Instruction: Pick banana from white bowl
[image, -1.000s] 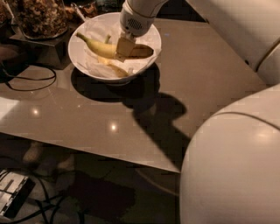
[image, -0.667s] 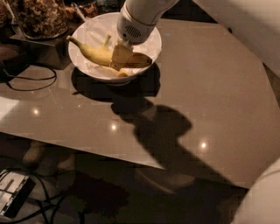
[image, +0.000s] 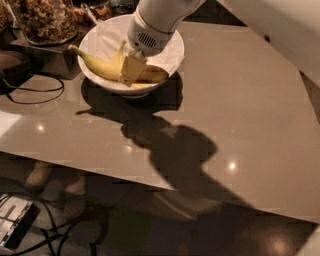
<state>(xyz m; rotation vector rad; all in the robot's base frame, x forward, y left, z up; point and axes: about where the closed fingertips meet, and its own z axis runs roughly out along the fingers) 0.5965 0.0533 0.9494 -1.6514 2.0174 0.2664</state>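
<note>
The white bowl (image: 170, 47), lined with crumpled white paper, stands at the far left of the brown table. The yellow banana (image: 100, 65) lies across it, with its tapering stem pointing left over the rim and its brownish end to the right. My gripper (image: 126, 61) reaches down into the bowl from the upper right. One finger is behind the banana and one finger (image: 131, 71) is in front of it, closed around its middle. My white wrist hides the back of the bowl.
A glass jar of nuts (image: 45, 20) stands on a dark stand left of the bowl. A black cable (image: 35, 92) loops on the table's left. The table's front edge (image: 150, 182) runs diagonally, with floor and cables below. My white arm (image: 280, 30) fills the upper right.
The arm's bulky body has swung out of the lower right of the view. The gripper stays in the bowl, and the banana has shifted slightly left and toward the front together with it.
</note>
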